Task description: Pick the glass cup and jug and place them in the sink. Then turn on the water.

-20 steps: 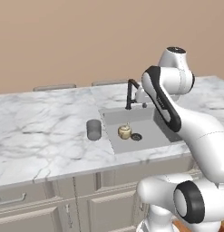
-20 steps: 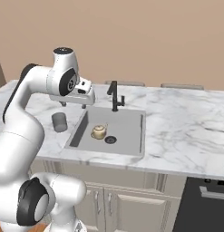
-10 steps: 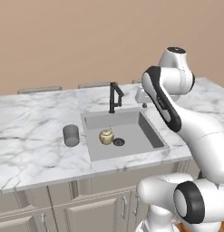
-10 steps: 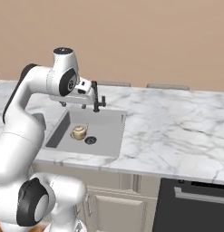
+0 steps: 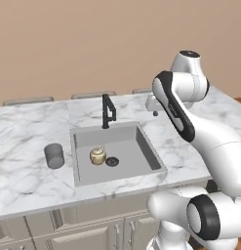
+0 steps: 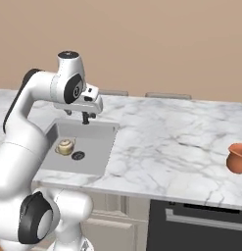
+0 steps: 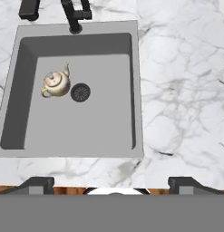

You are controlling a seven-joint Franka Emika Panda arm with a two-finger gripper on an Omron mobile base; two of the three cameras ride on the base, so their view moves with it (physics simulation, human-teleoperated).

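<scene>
The base has driven right along the white marble table (image 5: 24, 141). The orange-terracotta jug (image 6: 237, 158) now shows near its right edge. The dark-grey cup (image 5: 54, 156) stands left of the grey sink (image 5: 141, 146). The pincer (image 6: 88, 105) hangs released, empty; the jug is likely its target.

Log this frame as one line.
gripper: open, empty, above sink | glass cup: counter, left of sink | jug: counter, far right | golden teapot: in sink, beside drain | tap: no water
</scene>
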